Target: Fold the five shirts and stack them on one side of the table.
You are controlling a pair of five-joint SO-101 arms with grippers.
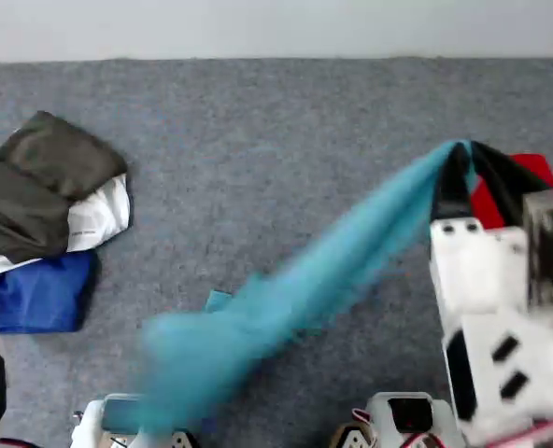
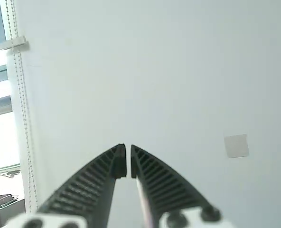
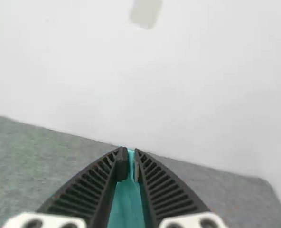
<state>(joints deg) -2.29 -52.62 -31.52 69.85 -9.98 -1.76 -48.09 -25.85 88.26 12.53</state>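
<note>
Overhead, the right gripper (image 3: 128, 154) pinches one end of the teal shirt (image 1: 295, 289), its fingers pressed together on the cloth. From there the shirt stretches, blurred, away from this gripper across the grey table (image 1: 258, 140) toward the other arm's base. A red shirt (image 1: 538, 168) lies just beyond the right gripper. The left gripper (image 2: 128, 149) is pressed together, facing a pale wall. Far from the right gripper lie a dark shirt (image 1: 43, 177), a white shirt (image 1: 99, 215) and a blue shirt (image 1: 38, 294), piled.

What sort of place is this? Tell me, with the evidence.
Probably an indoor robot workbench: a grey felt-covered table, a plain white wall, and the right gripper holding a teal cloth shirt.
</note>
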